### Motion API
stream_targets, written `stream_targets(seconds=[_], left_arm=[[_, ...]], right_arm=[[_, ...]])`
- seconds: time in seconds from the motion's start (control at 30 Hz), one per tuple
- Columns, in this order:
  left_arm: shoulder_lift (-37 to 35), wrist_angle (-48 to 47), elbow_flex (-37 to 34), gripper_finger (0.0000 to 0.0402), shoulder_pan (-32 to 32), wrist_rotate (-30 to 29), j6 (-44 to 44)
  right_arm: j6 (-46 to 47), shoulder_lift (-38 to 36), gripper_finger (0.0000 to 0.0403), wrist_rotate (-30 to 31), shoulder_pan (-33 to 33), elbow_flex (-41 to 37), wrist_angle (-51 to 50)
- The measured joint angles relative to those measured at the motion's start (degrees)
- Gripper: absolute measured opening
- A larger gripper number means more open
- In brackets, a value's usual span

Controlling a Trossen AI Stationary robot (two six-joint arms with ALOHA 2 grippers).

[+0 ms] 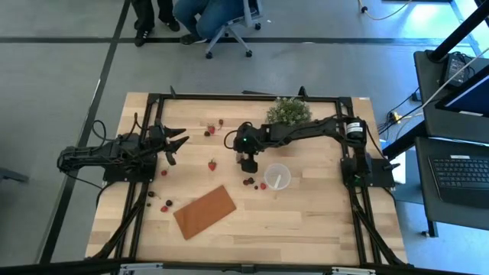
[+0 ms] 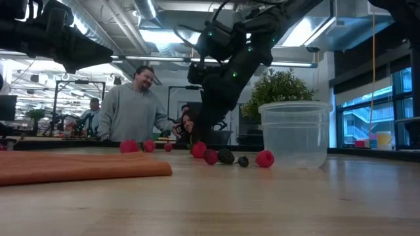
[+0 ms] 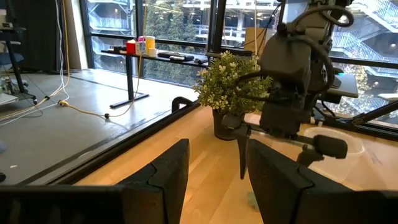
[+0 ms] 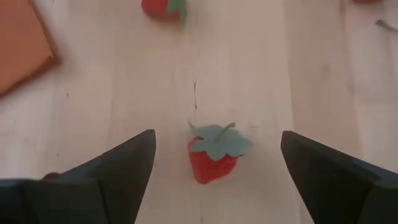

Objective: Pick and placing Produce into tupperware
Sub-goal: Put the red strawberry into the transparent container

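The produce is small red strawberries and darker berries scattered on the wooden table. A cluster (image 1: 250, 182) lies beside the clear round tupperware cup (image 1: 276, 176), which stands upright on the table. My right gripper (image 4: 217, 135) is open and points down over one strawberry (image 4: 211, 165). That strawberry lies on the table between the fingers, with a gap on each side. In the low view the same gripper (image 2: 209, 131) hangs just above a strawberry (image 2: 199, 150). My left gripper (image 1: 174, 143) waits open, raised at the table's left.
A flat brown cloth (image 1: 205, 211) lies toward the near edge. A green potted plant (image 1: 289, 111) stands at the far edge behind the right arm. More berries (image 1: 164, 206) lie near the left arm and toward the far side (image 1: 210, 131). People stand beyond the table (image 2: 134, 105).
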Motion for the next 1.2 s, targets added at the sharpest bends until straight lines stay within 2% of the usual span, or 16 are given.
stream_targets(seconds=[0.4,0.57,0.87,0.93,1.2], left_arm=[[0.0,0.0,0.0,0.0153,0.0,0.0,0.0],[0.0,0.0,0.0,0.0153,0.0,0.0,0.0],[0.0,0.0,0.0,0.0153,0.0,0.0,0.0],[0.0,0.0,0.0,0.0153,0.0,0.0,0.0],[0.0,0.0,0.0,0.0153,0.0,0.0,-0.3]], right_arm=[[0.0,4.0,0.0338,0.0,0.6,0.0,-0.3],[-0.1,4.0,0.0301,0.0,0.5,0.0,-0.2],[-0.9,4.0,0.0208,0.1,0.6,0.0,-0.2],[-2.0,4.0,0.0192,1.6,0.6,0.0,-0.2],[-2.5,4.8,0.015,3.8,0.6,0.1,0.0]])
